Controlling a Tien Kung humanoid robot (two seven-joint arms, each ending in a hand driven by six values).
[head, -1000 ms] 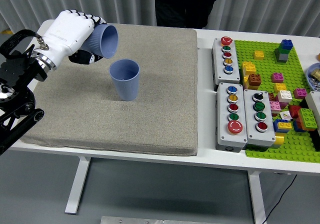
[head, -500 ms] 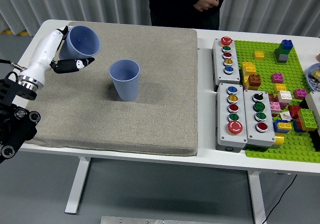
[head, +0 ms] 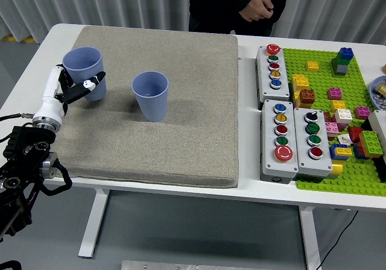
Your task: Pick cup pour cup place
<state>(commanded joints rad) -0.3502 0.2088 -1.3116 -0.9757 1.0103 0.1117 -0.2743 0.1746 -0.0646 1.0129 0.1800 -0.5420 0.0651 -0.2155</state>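
Two pale blue plastic cups are on the grey mat [head: 181, 131]. One cup [head: 151, 95] stands upright and alone near the mat's middle left. The other cup [head: 83, 70] is upright at the mat's left side, held by my left hand [head: 75, 89], whose white and black fingers wrap its lower wall. Its base looks close to or on the mat; I cannot tell which. My right hand is out of view.
Three grey button boxes [head: 274, 67] stand right of the mat. A green baseplate [head: 350, 173] with several loose bricks fills the right side. A person in dark clothing [head: 241, 5] stands at the far edge, hands clasped.
My left hand has turned the held cup from tilted over the standing cup back to upright and carried it left and down toward the mat. The standing cup stayed put.
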